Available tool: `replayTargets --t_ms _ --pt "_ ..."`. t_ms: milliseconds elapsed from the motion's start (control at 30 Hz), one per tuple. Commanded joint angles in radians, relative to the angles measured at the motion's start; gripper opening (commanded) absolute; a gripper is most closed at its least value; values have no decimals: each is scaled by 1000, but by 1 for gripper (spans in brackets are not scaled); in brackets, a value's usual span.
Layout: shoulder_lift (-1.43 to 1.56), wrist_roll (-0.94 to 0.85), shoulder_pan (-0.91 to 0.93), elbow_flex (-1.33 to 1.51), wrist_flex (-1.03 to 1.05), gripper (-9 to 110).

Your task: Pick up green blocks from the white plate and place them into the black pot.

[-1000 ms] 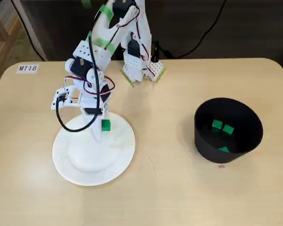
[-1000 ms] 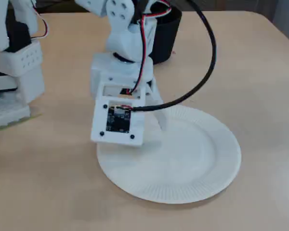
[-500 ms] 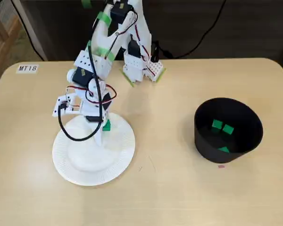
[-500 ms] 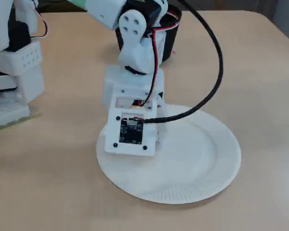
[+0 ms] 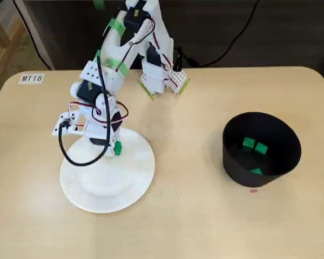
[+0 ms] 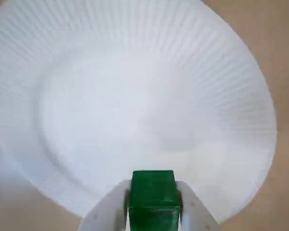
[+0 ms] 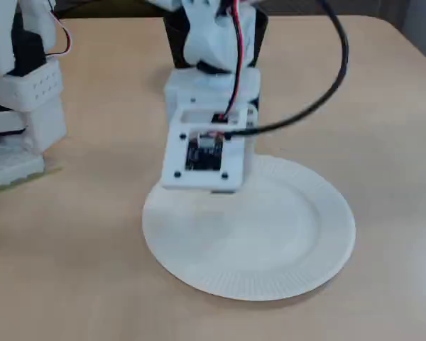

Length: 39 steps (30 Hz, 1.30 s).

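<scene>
Finding: my gripper [image 6: 154, 192] was clamped on one green block [image 6: 153, 204], held over the white plate [image 6: 135, 96] near its 6 o'clock rim in the wrist view. I judged the pick made and the carry due. That called for a lift clear of the rim, then travel toward 3 o'clock in a fixed view to the black pot [image 5: 262, 167], where three blocks [image 5: 249, 142] lay, and release above its mouth.
</scene>
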Motion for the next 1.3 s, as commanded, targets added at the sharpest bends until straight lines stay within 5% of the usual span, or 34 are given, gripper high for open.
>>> replayTargets --t_ms 0,167,433,600,1033,1267 --pt "319 109 -57 25 -222 -2" --pt "597 327 -229 107 -503 -2" --pt "635 221 -807 109 -603 -2" --pt "525 161 -1012 89 -578 -2" --pt "-181 21 -1120 -854 341 -2" --pt "-152 31 -1178 -764 367 -2"
